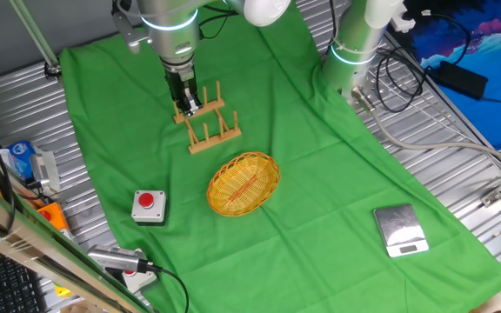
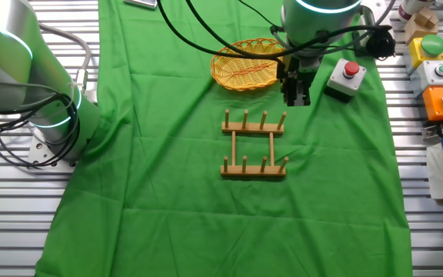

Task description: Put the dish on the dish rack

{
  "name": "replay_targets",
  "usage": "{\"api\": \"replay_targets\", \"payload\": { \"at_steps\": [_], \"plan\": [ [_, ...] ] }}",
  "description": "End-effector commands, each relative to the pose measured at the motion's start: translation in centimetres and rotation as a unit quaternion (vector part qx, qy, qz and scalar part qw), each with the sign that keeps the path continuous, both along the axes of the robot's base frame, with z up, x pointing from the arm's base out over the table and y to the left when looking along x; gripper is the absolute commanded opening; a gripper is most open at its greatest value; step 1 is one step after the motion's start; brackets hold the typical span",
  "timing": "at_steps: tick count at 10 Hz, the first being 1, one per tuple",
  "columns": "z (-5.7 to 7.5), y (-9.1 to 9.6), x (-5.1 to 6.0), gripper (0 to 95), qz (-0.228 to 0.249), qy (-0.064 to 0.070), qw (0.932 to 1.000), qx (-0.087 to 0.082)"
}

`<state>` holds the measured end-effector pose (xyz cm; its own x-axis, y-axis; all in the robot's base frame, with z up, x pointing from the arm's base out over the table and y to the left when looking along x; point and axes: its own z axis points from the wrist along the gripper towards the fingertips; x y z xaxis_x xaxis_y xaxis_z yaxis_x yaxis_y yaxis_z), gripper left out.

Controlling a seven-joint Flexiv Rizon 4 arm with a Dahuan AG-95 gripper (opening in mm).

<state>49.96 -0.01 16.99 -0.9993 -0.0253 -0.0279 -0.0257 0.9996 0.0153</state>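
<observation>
While the dish (image 1: 243, 183) lies flat on the green cloth (image 1: 337, 174), nothing has been picked up: this looks like the approach step, before any grasp. In one fixed view the dish is just near-right of the dish rack (image 1: 207, 123), not touching it; in the other fixed view it lies beyond the rack's far rail (image 2: 254, 125), with a strip of cloth between. The gripper (image 1: 186, 97) hangs above the cloth, fingers pointing down, at the rack's far-left end in one fixed view and between dish and red button box (image 2: 345, 77) in the other. It holds nothing; the fingers look close together, but I cannot tell for sure how wide the gap is. Next move, as I read it: shift over the dish rim, open enough to straddle the woven edge, descend and pinch. The wicker rim is shallow and lies flat on cloth, so expect a poor bite or snagged fabric. Then tilt upright and drop it between pegs.
</observation>
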Motion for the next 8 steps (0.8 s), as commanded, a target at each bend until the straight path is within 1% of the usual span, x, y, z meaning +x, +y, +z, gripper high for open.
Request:
{"api": "replay_targets", "payload": {
  "at_steps": [1, 7, 8],
  "plan": [
    [0.01, 0.01, 0.04, 0.0, 0.000, 0.001, 1.0000, 0.000],
    [0.01, 0.01, 0.04, 0.0, 0.002, 0.001, 1.0000, -0.001],
    [0.01, 0.01, 0.04, 0.0, 0.014, 0.001, 0.9999, -0.002]
  ]
}}
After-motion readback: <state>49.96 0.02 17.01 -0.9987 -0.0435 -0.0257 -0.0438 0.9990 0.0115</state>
